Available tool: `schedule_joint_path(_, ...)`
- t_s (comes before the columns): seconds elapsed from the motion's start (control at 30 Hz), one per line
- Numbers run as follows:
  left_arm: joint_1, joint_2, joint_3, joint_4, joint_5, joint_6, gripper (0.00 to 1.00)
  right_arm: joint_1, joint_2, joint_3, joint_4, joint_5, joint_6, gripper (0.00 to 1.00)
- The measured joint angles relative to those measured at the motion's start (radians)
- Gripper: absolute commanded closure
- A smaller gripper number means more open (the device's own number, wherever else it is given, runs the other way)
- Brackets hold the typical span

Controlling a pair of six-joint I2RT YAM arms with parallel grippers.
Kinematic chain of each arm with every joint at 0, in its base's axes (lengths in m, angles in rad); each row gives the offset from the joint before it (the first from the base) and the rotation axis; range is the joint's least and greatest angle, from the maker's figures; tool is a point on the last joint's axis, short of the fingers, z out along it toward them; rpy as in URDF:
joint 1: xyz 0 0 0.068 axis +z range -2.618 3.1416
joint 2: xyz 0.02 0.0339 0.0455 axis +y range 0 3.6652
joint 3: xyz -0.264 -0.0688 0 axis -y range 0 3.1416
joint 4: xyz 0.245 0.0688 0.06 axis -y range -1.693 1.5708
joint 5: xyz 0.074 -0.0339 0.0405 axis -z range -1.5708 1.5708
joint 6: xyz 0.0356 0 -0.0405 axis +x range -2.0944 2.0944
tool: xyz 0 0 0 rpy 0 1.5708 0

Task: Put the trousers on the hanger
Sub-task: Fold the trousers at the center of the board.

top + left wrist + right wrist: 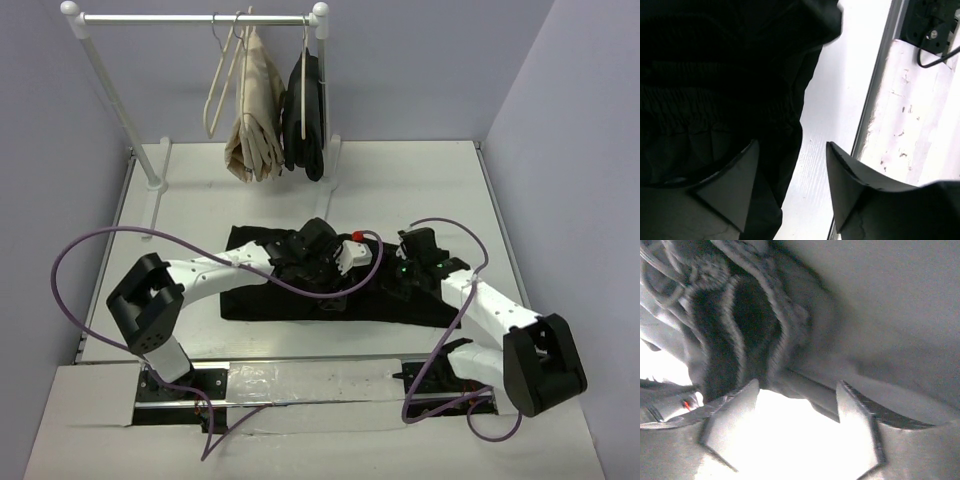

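hanger: the empty cream one, hooked near the middle of the rack, well apart from the action on the table

neighbours: beige trousers and a small black garment hang just beside it on hangers of their own, not part of the job

left end effector: jaws spread, nothing in them. It sits low at the cloth's edge, one finger over fabric and the other over bare table

black trousers: lying across the middle of the table, rumpled under both arms, not on any hanger yet

right end effector: also spread and empty, nose down over folds of cloth. That view is washed out, so I can't tell which part it's over

step, my guess: getting a first grip, nothing is lifted

doing it well: I'd slide the left one further onto the cloth so both fingers straddle a fold, ideally that gathered band. Pinching right at the edge would probably let limp fabric slip out

also: both should pinch before lifting, so the cloth comes up spread rather than as a lump
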Motion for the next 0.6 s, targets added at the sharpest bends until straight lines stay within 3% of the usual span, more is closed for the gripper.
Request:
schedule_joint_path(0.17, 0.000, -0.008, 0.038, -0.042, 0.022, 0.026, 0.25, -0.076, -0.075, 0.033, -0.156, -0.047, -0.107, 0.17)
schedule_joint_path(0.2, 0.000, -0.009, 0.054, -0.055, 0.026, 0.034, 0.25, -0.091, -0.089, 0.042, -0.178, -0.063, -0.122, 0.09)
schedule_joint_path(0.33, 0.013, -0.025, 0.110, -0.114, 0.044, 0.061, 0.22, -0.113, -0.116, 0.068, -0.188, -0.120, -0.130, 0.00)
schedule_joint_path(0.6, 0.222, -0.131, 0.131, -0.261, 0.066, 0.124, 0.22, -0.073, 0.004, 0.104, -0.036, -0.120, -0.024, 0.00)
